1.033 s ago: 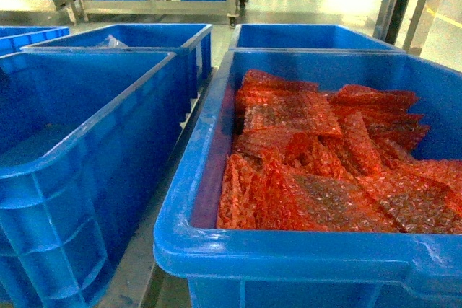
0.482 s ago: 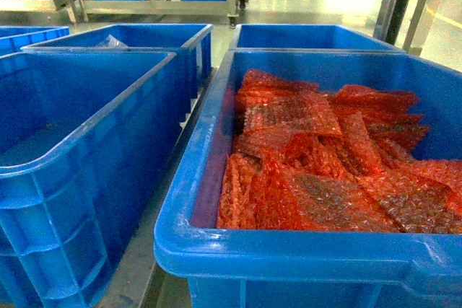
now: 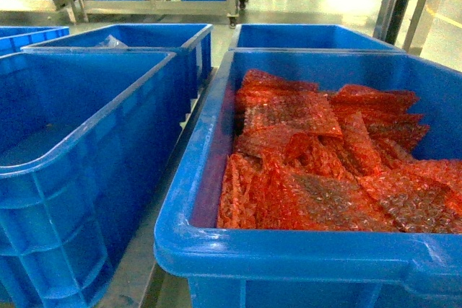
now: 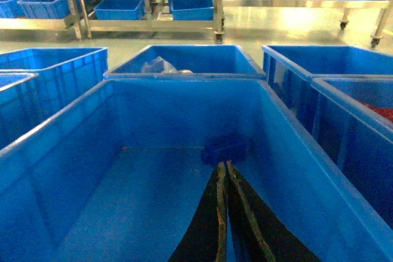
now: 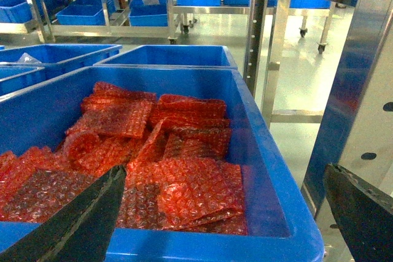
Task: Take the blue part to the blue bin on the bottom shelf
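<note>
left end effector is clamped on blue part inside blue bin | right end effector is held apart above red bubble-wrap bags

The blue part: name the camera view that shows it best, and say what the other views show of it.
The left wrist view: the blue part sits at the tips of the left gripper, whose fingers are pressed together, inside the empty blue bin. The head view shows only that bin's wall; the right wrist view shows nothing of the part.
</note>
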